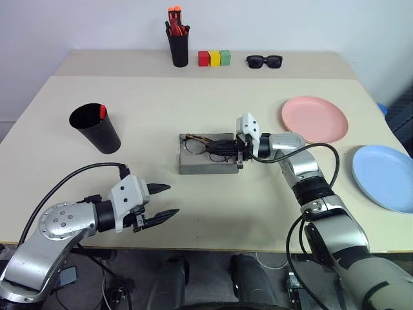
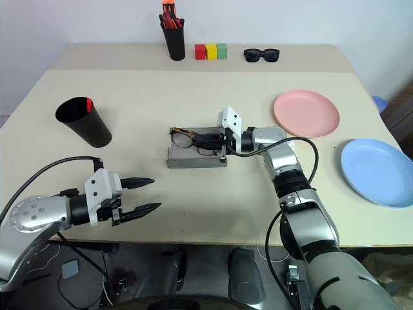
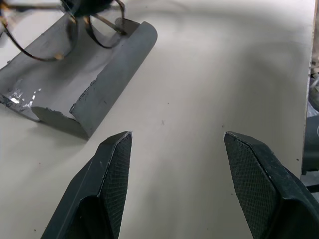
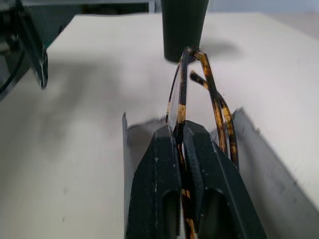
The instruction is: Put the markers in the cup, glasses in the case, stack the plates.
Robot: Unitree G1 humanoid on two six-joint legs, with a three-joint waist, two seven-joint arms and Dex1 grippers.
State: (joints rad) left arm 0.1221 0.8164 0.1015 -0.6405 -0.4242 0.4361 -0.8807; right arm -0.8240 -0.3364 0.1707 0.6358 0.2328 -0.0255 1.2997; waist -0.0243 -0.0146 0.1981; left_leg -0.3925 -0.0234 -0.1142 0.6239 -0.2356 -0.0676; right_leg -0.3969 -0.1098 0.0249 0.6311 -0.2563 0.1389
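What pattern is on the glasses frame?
Tortoiseshell, dark with amber patches, on the glasses; clearest in the right wrist view.

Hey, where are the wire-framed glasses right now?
In the left eye view, the glasses are mid-table just above the open grey case, pinched by the right hand, left of the pink plate.

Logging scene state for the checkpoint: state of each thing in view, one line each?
Grey felt hinged case: open, flat on table.
Thin wire-framed glasses: over the case, pinched by right gripper.
Wide matte black cup: upright, marker inside.
Salmon pink plate and light blue plate: apart, unstacked.
Left gripper: open, empty.
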